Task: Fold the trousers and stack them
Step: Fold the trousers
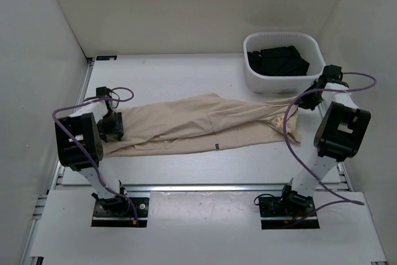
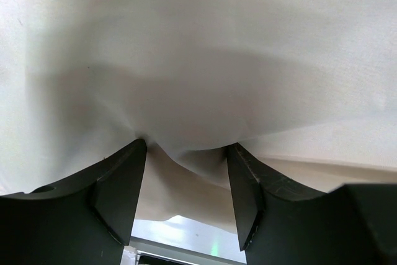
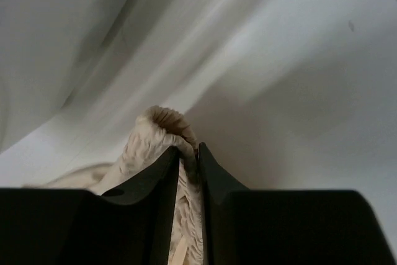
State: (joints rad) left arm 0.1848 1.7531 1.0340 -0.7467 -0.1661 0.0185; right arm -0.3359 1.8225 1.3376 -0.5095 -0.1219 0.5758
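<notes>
The left gripper (image 1: 115,127) sits low over the left end of the trousers (image 1: 205,122), where the legs end. In the left wrist view this gripper (image 2: 186,147) has its two black fingers (image 2: 118,184) standing well apart. Their tips press into the pale beige cloth (image 2: 198,60), and a soft fold of it sags into the gap between them. The cloth fills nearly everything ahead of the fingers, and a bright strip shows below the fold at the bottom. Whether the fingers actually pinch that fold cannot be told; they look open, not closed. From this hand the trousers run away to the right across the white table (image 1: 186,72), lying flat and long with a few creases. They slope a little toward the far side and a small dark tag sits on their near edge about midway. The cloth narrows as it nears the right gripper (image 1: 310,94), which meets it at the waist end. In the right wrist view that gripper (image 3: 189,150) has its fingers (image 3: 214,178) drawn almost together, clamped on the gathered elastic waistband (image 3: 155,134). The waistband bunches up in ribbed folds just past the fingertips and trails down between them. Just beyond the right hand, on its far side, stands a white basket (image 1: 254,82) holding folded black garments (image 1: 276,61). The waist end of the trousers reaches close to the basket's near wall.
</notes>
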